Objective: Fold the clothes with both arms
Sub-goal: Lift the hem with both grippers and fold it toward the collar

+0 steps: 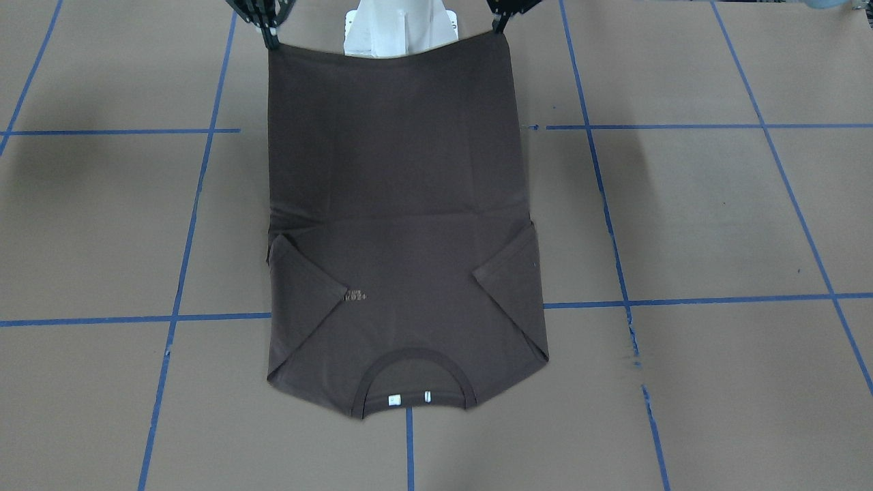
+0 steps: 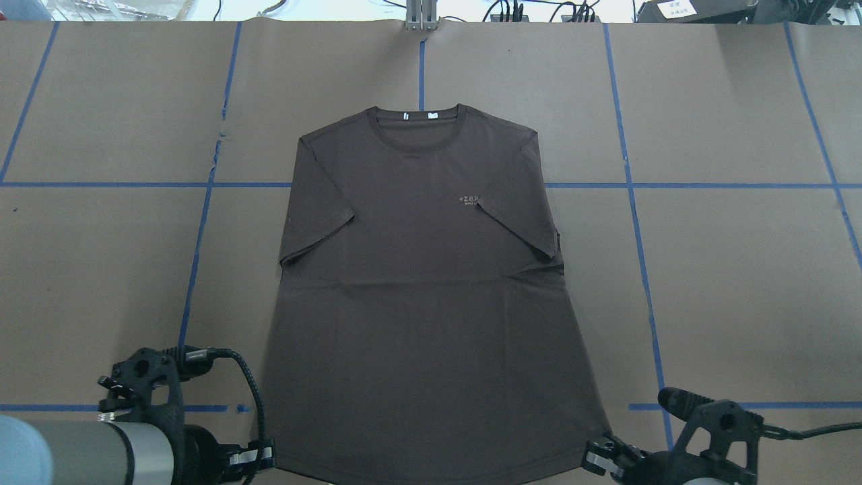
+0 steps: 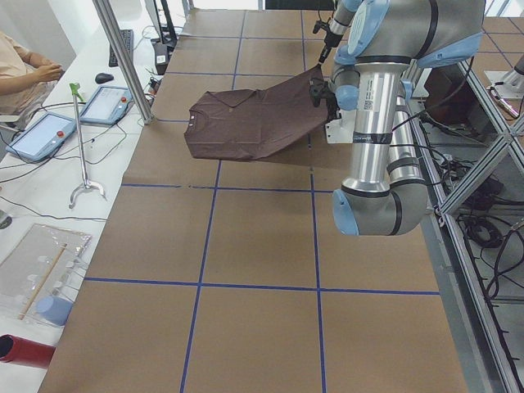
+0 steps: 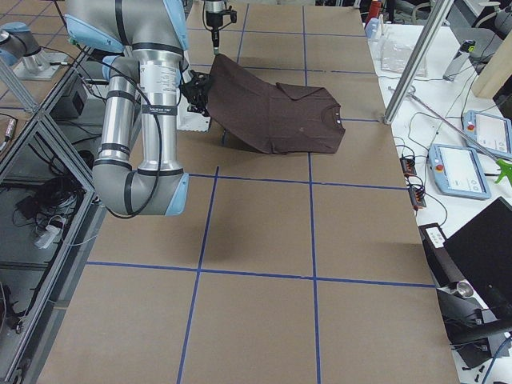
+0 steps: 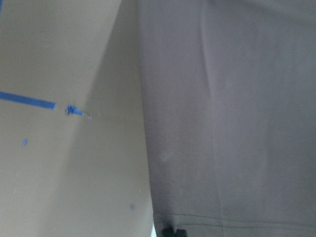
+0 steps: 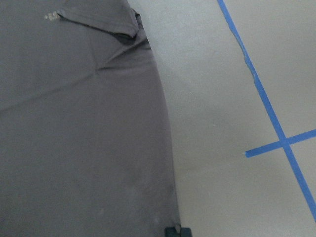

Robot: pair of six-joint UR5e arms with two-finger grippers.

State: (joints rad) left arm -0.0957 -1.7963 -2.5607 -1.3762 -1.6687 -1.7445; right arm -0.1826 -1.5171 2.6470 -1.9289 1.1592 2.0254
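The dark brown T-shirt (image 1: pixel 402 204) lies front-up, its collar (image 1: pixel 417 378) and shoulders flat on the table, both sleeves folded in over the chest. The hem end is lifted off the table, as the exterior left view shows on the shirt (image 3: pixel 254 123). My left gripper (image 2: pixel 259 461) is shut on the hem corner on my left side, also seen as the left gripper (image 1: pixel 501 24). My right gripper (image 2: pixel 596 458) is shut on the other hem corner, seen too as the right gripper (image 1: pixel 271 37). Both wrist views show cloth (image 5: pixel 237 123) (image 6: pixel 74 123) hanging from a fingertip (image 6: pixel 177 230).
Brown table paper with blue tape lines (image 2: pixel 630 185) surrounds the shirt. The white base pedestal (image 1: pixel 399 27) stands behind the raised hem. A side bench holds tablets (image 3: pixel 102 102), a metal pole (image 3: pixel 123 61) and a person's arm (image 3: pixel 24 70).
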